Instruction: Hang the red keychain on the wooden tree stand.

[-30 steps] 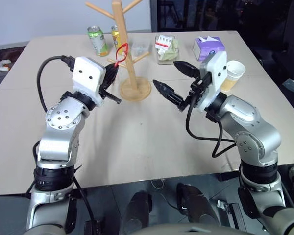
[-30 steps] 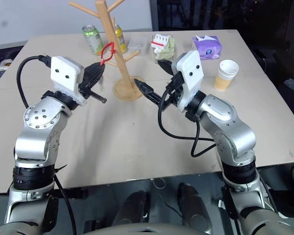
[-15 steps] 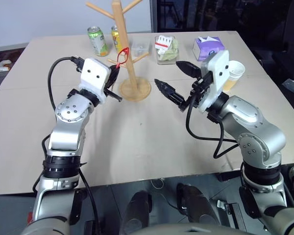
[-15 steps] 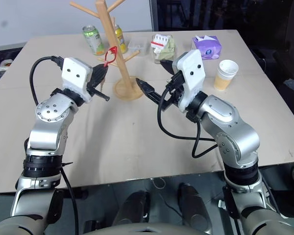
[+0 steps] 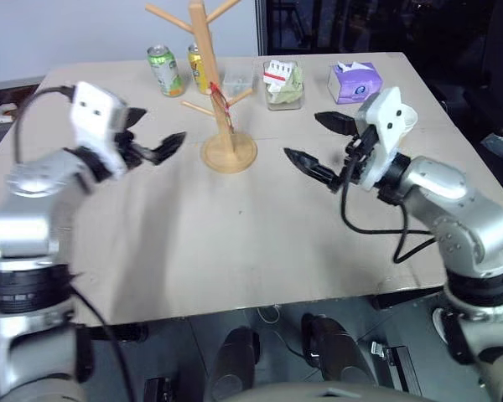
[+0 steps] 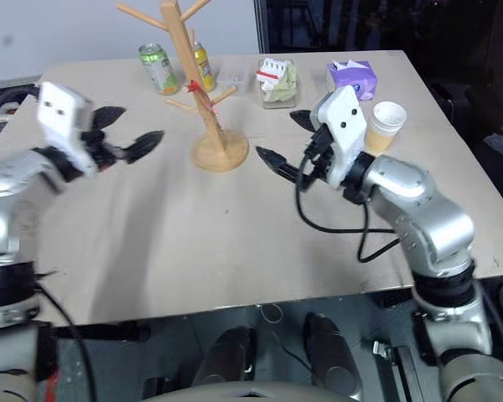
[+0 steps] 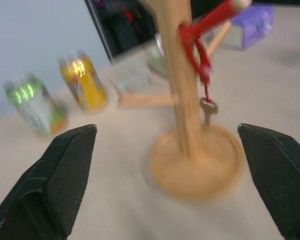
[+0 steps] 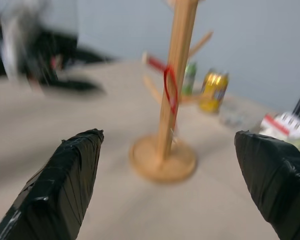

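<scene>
On the beige counter (image 5: pixel 235 243), the left gripper (image 5: pixel 151 138) hangs at about nine o'clock from the tall light-wood tree stand with its round disc base and slanted pegs (image 5: pixel 226 151), its jaws spread wide and empty, well apart from the pole; that reads as a hand that no longer needs the load. The thin red loop keychain (image 7: pixel 197 52) hangs on a peg against the pole, so the hanging looks done. At the far edge, around eleven o'clock from the stand, a green drink can (image 5: pixel 165 69) and a yellow drink can (image 5: pixel 196 67) stand clear of the work. The right gripper (image 5: pixel 329 144) waits at about three o'clock from the base, jaws likewise fully open and holding nothing. The head views give the keychain as a small red streak on the pole; the left wrist view shows its loop around the peg and a small metal key (image 7: pixel 208 109) dangling beneath, just above the disc base.
</scene>
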Action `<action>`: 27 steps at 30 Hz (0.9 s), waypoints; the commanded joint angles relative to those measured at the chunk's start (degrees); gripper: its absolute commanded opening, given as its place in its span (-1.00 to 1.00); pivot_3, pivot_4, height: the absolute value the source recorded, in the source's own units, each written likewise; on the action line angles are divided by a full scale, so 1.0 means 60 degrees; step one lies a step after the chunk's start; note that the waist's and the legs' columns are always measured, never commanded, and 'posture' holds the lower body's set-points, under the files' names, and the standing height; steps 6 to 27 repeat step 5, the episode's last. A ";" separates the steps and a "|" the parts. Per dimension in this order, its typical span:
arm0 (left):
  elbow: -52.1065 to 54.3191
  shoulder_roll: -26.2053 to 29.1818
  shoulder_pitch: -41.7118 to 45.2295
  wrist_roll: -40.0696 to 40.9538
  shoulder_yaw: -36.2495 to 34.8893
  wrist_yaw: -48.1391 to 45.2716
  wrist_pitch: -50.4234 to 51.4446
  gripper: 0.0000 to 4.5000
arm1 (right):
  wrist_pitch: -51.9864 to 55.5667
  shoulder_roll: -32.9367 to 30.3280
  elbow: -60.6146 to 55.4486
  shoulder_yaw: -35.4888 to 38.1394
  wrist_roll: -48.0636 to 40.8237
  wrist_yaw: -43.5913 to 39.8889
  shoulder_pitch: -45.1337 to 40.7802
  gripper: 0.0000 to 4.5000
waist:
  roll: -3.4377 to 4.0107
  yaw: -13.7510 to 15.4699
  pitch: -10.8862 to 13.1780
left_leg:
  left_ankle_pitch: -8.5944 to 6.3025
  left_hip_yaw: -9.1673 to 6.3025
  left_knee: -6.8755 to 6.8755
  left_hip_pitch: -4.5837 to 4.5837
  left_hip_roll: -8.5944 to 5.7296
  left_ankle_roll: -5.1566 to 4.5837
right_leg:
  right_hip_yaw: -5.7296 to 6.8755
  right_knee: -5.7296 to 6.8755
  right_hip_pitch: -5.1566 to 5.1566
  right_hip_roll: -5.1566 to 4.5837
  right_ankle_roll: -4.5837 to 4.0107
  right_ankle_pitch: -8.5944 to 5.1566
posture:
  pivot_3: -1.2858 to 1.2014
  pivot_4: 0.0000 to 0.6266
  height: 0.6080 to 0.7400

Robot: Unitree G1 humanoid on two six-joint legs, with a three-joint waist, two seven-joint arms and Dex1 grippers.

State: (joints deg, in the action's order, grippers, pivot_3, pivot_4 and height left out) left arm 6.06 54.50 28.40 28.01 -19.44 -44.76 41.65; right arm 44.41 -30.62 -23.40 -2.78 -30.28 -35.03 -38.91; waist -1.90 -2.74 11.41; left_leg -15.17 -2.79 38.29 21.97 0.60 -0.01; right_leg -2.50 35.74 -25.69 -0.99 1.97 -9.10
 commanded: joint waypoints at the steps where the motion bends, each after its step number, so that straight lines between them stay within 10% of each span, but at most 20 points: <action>1: -0.0011 0.1323 -0.0243 0.1018 -0.0686 -0.1692 0.1036 0.97 | -0.0459 -0.0898 0.1091 0.0527 -0.0268 -0.1633 -0.0729 1.00 | 0.0006 0.0024 0.0004 | 0.0000 0.0001 -0.0008 -0.0005 -0.0002 0.0000 | 0.0000 -0.0009 0.0003 -0.0003 -0.0001 -0.0001 | 0.03 -0.52 1.00; 27: -0.1149 0.2151 -0.0573 0.0708 -0.0876 -0.2420 0.0551 0.97 | -0.0870 -0.1615 0.2506 0.0365 -0.0097 -0.2996 -0.1351 1.00 | 0.0016 0.0043 0.0010 | -0.0001 0.0003 -0.0013 -0.0002 0.0000 -0.0001 | 0.0002 -0.0015 0.0000 -0.0001 -0.0002 -0.0003 | 0.03 -0.52 1.00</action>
